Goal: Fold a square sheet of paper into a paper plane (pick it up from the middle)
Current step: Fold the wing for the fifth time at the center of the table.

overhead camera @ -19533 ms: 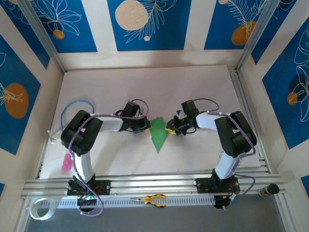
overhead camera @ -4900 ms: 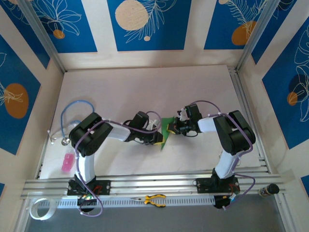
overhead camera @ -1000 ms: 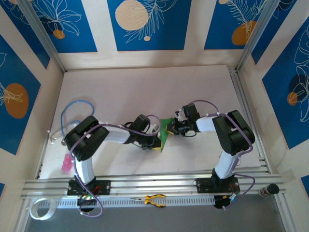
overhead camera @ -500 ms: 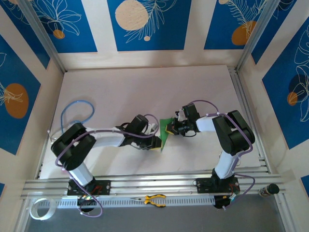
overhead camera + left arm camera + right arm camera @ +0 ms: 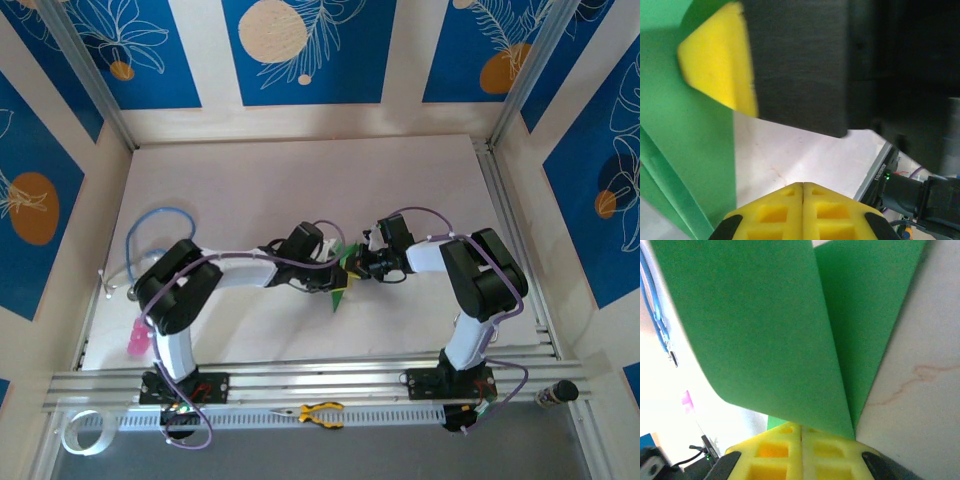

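The green paper (image 5: 339,291) is a partly folded, pointed shape standing up off the table between the two grippers, its tip toward the near edge. In the right wrist view two green flaps (image 5: 765,325) rise from a crease at my right gripper (image 5: 801,426), which is shut on the paper's edge. My left gripper (image 5: 803,184) is shut with nothing between its yellow fingers; the green paper (image 5: 695,165) stands just to its left. The right gripper's yellow pad (image 5: 715,60) presses on that paper right in front of it. From above, the left gripper (image 5: 335,274) and right gripper (image 5: 352,266) nearly touch.
A pink object (image 5: 137,340) lies near the left arm's base, with a blue cable loop (image 5: 150,225) behind it. Yellow-handled pliers (image 5: 320,412) and a tape roll (image 5: 80,432) lie on the front rail. The enclosure walls stand close on all sides.
My left gripper has swung right, up against the right gripper. The green paper looks narrower from above. The right arm has barely moved.
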You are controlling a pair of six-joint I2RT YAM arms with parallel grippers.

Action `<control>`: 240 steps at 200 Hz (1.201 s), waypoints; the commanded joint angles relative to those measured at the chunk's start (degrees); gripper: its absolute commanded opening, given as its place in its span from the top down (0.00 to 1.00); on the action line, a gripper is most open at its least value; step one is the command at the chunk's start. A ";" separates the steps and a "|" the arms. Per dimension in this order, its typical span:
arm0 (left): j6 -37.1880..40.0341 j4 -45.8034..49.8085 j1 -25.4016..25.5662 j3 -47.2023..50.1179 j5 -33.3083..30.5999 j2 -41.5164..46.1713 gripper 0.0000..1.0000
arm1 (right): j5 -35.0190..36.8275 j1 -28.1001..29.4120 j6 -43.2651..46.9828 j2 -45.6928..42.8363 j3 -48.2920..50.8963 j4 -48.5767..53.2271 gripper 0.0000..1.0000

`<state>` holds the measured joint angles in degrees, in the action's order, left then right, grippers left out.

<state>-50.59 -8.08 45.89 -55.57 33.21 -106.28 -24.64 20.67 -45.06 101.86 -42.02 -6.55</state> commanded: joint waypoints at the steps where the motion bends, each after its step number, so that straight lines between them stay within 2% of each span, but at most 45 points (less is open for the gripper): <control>1: -0.84 -1.32 -0.27 -1.39 1.71 -2.07 0.96 | 4.50 0.41 -0.03 2.29 0.44 4.29 0.99; 100: -0.25 0.22 1.20 7.17 1.08 -1.66 0.96 | 6.01 0.43 0.10 2.29 0.43 5.18 0.99; 240: -0.87 0.83 4.56 12.56 6.03 1.55 0.98 | 7.07 0.42 0.00 2.99 0.10 6.01 0.99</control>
<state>-51.00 -12.86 48.10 -45.84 34.24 -105.34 -24.21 21.06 -45.04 101.86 -42.44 -5.50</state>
